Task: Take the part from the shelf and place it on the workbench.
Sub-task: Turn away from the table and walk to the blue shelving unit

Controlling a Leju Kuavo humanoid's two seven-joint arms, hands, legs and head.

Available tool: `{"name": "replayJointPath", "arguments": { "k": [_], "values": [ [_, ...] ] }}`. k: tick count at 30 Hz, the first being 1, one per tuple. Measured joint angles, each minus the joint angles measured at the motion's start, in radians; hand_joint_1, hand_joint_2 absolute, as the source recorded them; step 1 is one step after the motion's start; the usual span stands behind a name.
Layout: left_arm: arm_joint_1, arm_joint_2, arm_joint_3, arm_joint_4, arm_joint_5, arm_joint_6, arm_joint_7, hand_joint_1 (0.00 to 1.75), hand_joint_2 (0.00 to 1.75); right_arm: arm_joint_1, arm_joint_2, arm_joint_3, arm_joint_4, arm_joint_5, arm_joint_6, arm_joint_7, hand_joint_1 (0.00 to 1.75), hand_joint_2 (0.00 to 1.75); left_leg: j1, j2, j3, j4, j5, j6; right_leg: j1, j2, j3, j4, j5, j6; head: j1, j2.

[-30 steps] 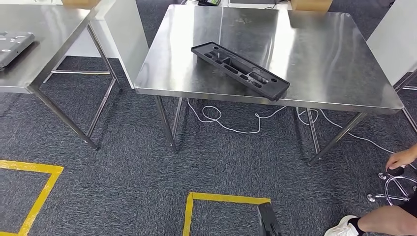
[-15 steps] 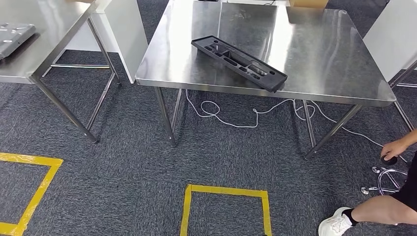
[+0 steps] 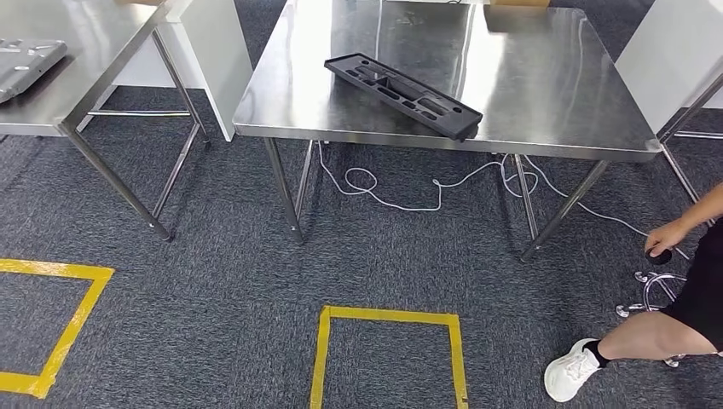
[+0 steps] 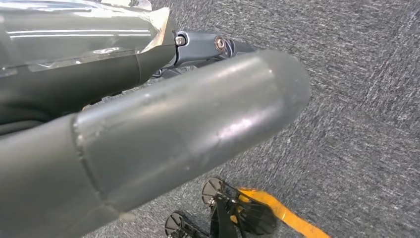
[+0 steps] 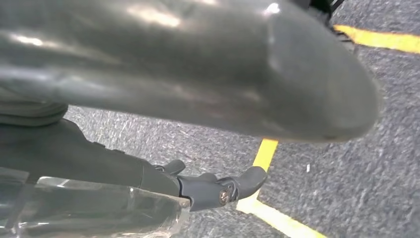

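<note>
The black moulded part [image 3: 401, 94] lies flat on the steel worktop [image 3: 546, 102] in the upper middle of the head view, set on a slant, with its lower right end close to the near edge, so by the look of it the placing is done. The left robot hand [image 4: 163, 134] and the right robot hand [image 5: 198, 74] each hang over grey carpet in their wrist views; both grip nothing, their thumbs stand out straight and the dark fingers look loosely extended, so I judge them open.

Risks from here: the end of the part nearest the edge could be knocked off the worktop by any bump to the table. A white cable [image 3: 401, 200] loops on the floor under the worktop, and a person's leg and white shoe [image 3: 573, 372] sit at the lower right beside a chrome stool base [image 3: 652, 294]; a step that way could snag or collide. Yellow floor tape [image 3: 388, 319] marks a square at lower centre.

No brand, label or writing can be read anywhere
</note>
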Motion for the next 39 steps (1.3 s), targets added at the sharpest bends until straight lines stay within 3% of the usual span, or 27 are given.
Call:
{"name": "replayJointPath", "arguments": {
  "k": [2,4,5,6,8,10,12,13,15,16,18,20,21,23,25,27,28,29,30,31,32,34,35,36,37,38,39],
  "values": [
    [0.001,0.000,0.000,0.000,0.000,0.001,0.002,0.00,0.00,-0.001,0.000,0.000,0.001,0.000,0.000,-0.001,0.00,0.00,0.006,-0.001,-0.017,0.042,-0.055,-0.009,-0.007,-0.004,-0.016,0.000,0.016,-0.026,-0.002,0.000],
    [0.001,0.000,0.000,0.000,0.000,0.003,0.006,0.00,0.00,-0.001,0.000,0.000,0.002,0.002,0.000,-0.002,0.00,0.00,0.010,-0.002,-0.047,0.152,-0.159,-0.017,-0.003,-0.008,-0.037,0.000,0.036,-0.049,-0.004,0.000],
    [0.001,0.000,0.000,0.000,0.000,0.004,0.007,0.00,0.00,-0.001,0.000,0.000,0.002,0.003,0.000,-0.003,0.00,0.00,0.012,-0.003,-0.059,0.216,-0.197,-0.020,0.001,-0.010,-0.048,0.001,0.046,-0.055,-0.004,0.000],
    [0.000,0.000,0.000,0.000,0.000,0.005,0.007,0.00,0.00,-0.001,0.000,0.000,0.002,0.004,0.001,-0.004,0.00,0.00,0.013,-0.003,-0.063,0.264,-0.211,-0.022,0.005,-0.011,-0.060,0.002,0.056,-0.056,-0.004,0.000],
    [0.000,-0.001,0.000,-0.001,0.000,0.006,0.007,0.00,0.00,-0.001,0.000,0.000,0.002,0.007,0.004,-0.004,0.00,0.00,0.019,-0.003,-0.031,0.272,-0.173,-0.024,0.008,-0.012,-0.086,0.008,0.075,-0.052,-0.004,0.000],
    [-0.001,-0.002,0.001,-0.003,0.000,0.011,0.006,0.00,0.00,-0.001,0.000,0.000,0.002,0.009,0.009,-0.004,0.00,0.00,0.024,-0.004,0.059,0.159,-0.125,-0.025,0.009,-0.012,-0.111,0.020,0.088,-0.043,-0.004,0.000],
    [-0.003,-0.004,0.001,-0.004,0.000,0.021,0.005,0.00,0.00,-0.003,0.000,0.000,0.002,0.010,0.013,-0.004,0.00,0.00,0.022,-0.008,0.136,0.036,-0.124,-0.023,0.011,-0.013,-0.128,0.031,0.100,-0.030,-0.003,0.000],
    [-0.003,-0.005,0.001,-0.005,0.000,0.025,0.004,0.00,0.00,-0.004,0.000,0.000,0.002,0.009,0.013,-0.004,0.00,0.00,0.017,-0.010,0.150,0.006,-0.133,-0.021,0.011,-0.013,-0.135,0.034,0.108,-0.023,-0.003,0.000],
    [-0.003,-0.006,0.001,-0.005,0.000,0.029,0.004,0.00,0.00,-0.005,0.001,0.000,0.003,0.009,0.013,-0.002,0.00,0.00,0.012,-0.009,0.140,-0.010,-0.128,-0.010,0.011,-0.014,-0.148,0.038,0.121,-0.009,-0.002,0.000],
    [-0.004,-0.006,0.001,-0.005,-0.001,0.030,0.003,0.00,0.00,-0.004,0.001,0.000,0.004,0.011,0.012,-0.002,0.00,0.00,0.011,-0.007,0.130,-0.015,-0.121,0.000,0.011,-0.012,-0.158,0.047,0.114,-0.006,-0.002,0.000],
    [-0.004,-0.006,0.001,-0.005,-0.002,0.031,0.001,0.00,0.00,-0.002,0.002,0.001,0.005,0.014,0.009,0.000,0.00,0.00,0.010,-0.003,0.101,-0.022,-0.099,0.024,0.013,-0.009,-0.186,0.110,0.044,-0.015,0.003,0.000],
    [-0.004,-0.006,0.001,-0.005,-0.003,0.031,-0.001,0.00,0.00,0.000,0.004,0.002,0.005,0.016,0.006,0.001,0.00,0.00,0.004,0.000,0.071,-0.022,-0.075,0.035,0.011,-0.006,-0.211,0.229,-0.050,-0.028,0.006,0.000],
    [-0.004,-0.006,0.001,-0.005,-0.003,0.031,-0.001,0.00,0.00,0.000,0.004,0.003,0.005,0.017,0.004,0.001,0.00,0.00,0.001,0.002,0.054,-0.021,-0.062,0.037,0.011,-0.005,-0.214,0.286,-0.071,-0.026,0.006,0.000],
    [-0.004,-0.006,0.001,-0.005,-0.003,0.031,-0.001,0.00,0.00,0.000,0.005,0.005,0.006,0.018,0.001,0.001,0.00,0.00,-0.004,0.006,0.019,-0.020,-0.034,0.036,0.012,-0.005,-0.189,0.331,-0.044,-0.009,0.007,0.000],
    [-0.004,-0.006,0.001,-0.006,-0.003,0.031,-0.001,0.00,0.00,-0.001,0.005,0.007,0.006,0.018,0.000,0.001,0.00,0.00,-0.005,0.007,-0.010,-0.019,-0.007,0.032,0.014,-0.004,-0.098,0.241,0.001,0.000,0.008,0.000],
    [-0.003,-0.007,0.001,-0.007,-0.003,0.031,-0.001,0.00,0.00,-0.003,0.005,0.008,0.006,0.018,-0.001,0.001,0.00,0.00,-0.008,0.007,-0.025,-0.016,0.017,0.024,0.021,-0.003,0.033,0.058,-0.013,-0.011,0.008,0.000],
    [-0.003,-0.007,0.001,-0.007,-0.003,0.031,-0.001,0.00,0.00,-0.004,0.005,0.008,0.006,0.018,-0.001,0.001,0.00,0.00,-0.009,0.008,-0.029,-0.016,0.029,0.020,0.024,-0.002,0.074,-0.010,-0.028,-0.017,0.006,0.000],
    [-0.003,-0.007,0.001,-0.007,-0.003,0.031,-0.002,0.00,0.00,-0.005,0.005,0.008,0.006,0.018,-0.001,0.001,0.00,0.00,-0.010,0.009,-0.033,-0.016,0.041,0.016,0.028,-0.002,0.094,-0.049,-0.037,-0.021,0.006,0.000],
    [-0.003,-0.007,0.001,-0.007,-0.003,0.031,-0.002,0.00,0.00,-0.005,0.006,0.009,0.006,0.018,-0.001,0.001,0.00,0.00,-0.010,0.009,-0.036,-0.016,0.049,0.011,0.025,-0.002,0.088,-0.055,-0.036,-0.026,0.004,0.000],
    [-0.003,-0.007,0.001,-0.007,-0.003,0.031,-0.002,0.00,0.00,-0.004,0.006,0.009,0.007,0.018,-0.001,0.001,0.00,0.00,-0.008,0.007,-0.042,-0.011,0.043,0.007,0.020,-0.004,0.080,-0.050,-0.028,-0.032,0.002,0.000],
    [-0.002,-0.007,0.001,-0.007,-0.003,0.031,-0.002,0.00,0.00,-0.004,0.007,0.009,0.007,0.018,-0.001,0.002,0.00,0.00,-0.005,0.005,-0.050,0.009,0.017,0.001,0.015,-0.006,0.070,-0.047,-0.019,-0.044,0.000,0.000],
    [0.000,-0.007,0.001,-0.007,-0.003,0.031,-0.002,0.00,0.00,-0.002,0.007,0.010,0.008,0.018,-0.001,0.002,0.00,0.00,0.002,0.001,-0.077,0.105,-0.084,-0.009,0.012,-0.012,0.044,-0.040,0.001,-0.065,-0.007,0.000],
    [0.000,-0.007,0.001,-0.007,-0.003,0.031,-0.002,0.00,0.00,-0.001,0.007,0.010,0.008,0.018,-0.001,0.002,0.00,0.00,0.005,0.000,-0.092,0.175,-0.134,-0.013,0.015,-0.014,0.027,-0.035,0.011,-0.072,-0.008,0.000],
    [0.000,-0.007,0.001,-0.007,-0.003,0.031,-0.002,0.00,0.00,-0.001,0.007,0.011,0.008,0.018,-0.001,0.002,0.00,0.00,0.008,0.000,-0.102,0.240,-0.163,-0.017,0.018,-0.016,0.010,-0.029,0.021,-0.073,-0.008,0.000],
    [0.000,-0.007,0.001,-0.007,-0.003,0.031,-0.002,0.00,0.00,-0.001,0.007,0.011,0.008,0.018,-0.001,0.002,0.00,0.00,0.011,0.000,-0.103,0.284,-0.166,-0.021,0.020,-0.017,-0.009,-0.021,0.030,-0.072,-0.008,0.000],
    [0.000,-0.007,0.001,-0.007,-0.003,0.031,-0.002,0.00,0.00,-0.001,0.007,0.012,0.008,0.018,-0.001,0.002,0.00,0.00,0.014,0.000,-0.089,0.298,-0.146,-0.023,0.021,-0.018,-0.029,-0.013,0.038,-0.069,-0.008,0.000],
    [0.000,-0.007,0.001,-0.007,-0.003,0.031,-0.002,0.00,0.00,-0.001,0.007,0.013,0.008,0.018,-0.001,0.002,0.00,0.00,0.018,0.000,-0.057,0.275,-0.118,-0.025,0.021,-0.019,-0.047,-0.002,0.045,-0.066,-0.008,0.000]
  ]
}}
